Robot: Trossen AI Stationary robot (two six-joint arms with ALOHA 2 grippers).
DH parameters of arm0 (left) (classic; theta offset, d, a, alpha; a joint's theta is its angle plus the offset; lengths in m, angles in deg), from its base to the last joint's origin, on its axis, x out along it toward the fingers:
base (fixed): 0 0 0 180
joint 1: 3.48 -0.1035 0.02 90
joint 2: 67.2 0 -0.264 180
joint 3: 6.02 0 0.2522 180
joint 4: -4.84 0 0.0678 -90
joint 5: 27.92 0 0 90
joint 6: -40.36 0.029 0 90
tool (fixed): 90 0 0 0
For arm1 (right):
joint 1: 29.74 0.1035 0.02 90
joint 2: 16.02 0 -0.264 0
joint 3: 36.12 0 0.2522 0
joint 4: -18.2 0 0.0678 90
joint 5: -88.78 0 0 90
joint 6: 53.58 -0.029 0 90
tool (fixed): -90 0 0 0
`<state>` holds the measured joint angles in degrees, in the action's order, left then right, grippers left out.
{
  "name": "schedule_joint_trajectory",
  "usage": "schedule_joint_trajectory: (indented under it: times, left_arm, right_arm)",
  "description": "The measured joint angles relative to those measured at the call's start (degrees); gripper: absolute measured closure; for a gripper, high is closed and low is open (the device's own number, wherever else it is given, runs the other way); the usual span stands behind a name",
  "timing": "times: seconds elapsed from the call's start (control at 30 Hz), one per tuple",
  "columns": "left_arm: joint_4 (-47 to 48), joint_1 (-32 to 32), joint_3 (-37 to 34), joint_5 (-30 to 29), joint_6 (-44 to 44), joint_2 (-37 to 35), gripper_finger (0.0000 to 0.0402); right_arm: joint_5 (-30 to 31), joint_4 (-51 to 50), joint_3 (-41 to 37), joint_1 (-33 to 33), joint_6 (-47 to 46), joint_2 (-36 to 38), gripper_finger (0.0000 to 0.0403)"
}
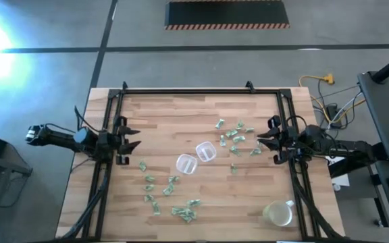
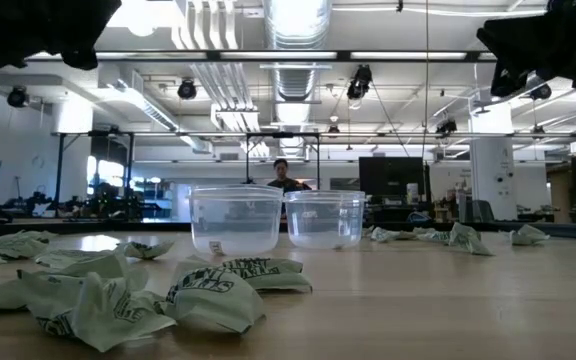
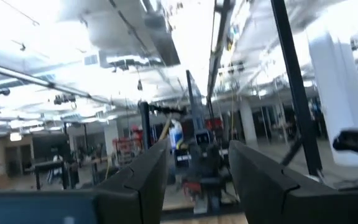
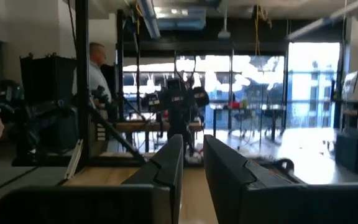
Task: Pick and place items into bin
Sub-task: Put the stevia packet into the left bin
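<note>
both end effectors hover beside wrapper pieces (image 1: pixel 234 138).

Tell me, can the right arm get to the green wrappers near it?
Probably yes. The right gripper hangs nearly closed at the table's right edge, and the nearest wrappers lie on bare wood just beside it, with nothing between. The two clear tubs sit farther in.

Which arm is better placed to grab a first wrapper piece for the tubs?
Right, probably. The right claw hovers nearly closed beside the cluster of wrapper pieces, close to the clear tubs. The left claw waits at the opposite edge, farther from any piece.
</note>
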<state>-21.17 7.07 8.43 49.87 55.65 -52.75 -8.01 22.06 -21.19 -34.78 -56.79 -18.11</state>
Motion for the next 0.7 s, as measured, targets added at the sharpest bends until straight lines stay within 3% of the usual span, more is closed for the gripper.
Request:
schedule_joint_trajectory:
  times: [0.23,0.4,0.7]
  left_arm:
    - [-6.7,0.0,0.4,0.2,0.1,0.0,0.0246]
    - [-7.8,0.0,2.2,0.9,0.1,1.5,0.0246]
    - [-7.8,0.0,11.9,2.9,4.1,13.3,0.0246]
  right_arm:
    - [-3.5,10.8,0.0,0.0,5.2,0.0,0.0346]
    - [-3.6,12.2,0.4,0.0,5.8,0.0,0.0346]
    - [-3.8,11.5,9.8,0.0,9.4,-8.2,0.0346]
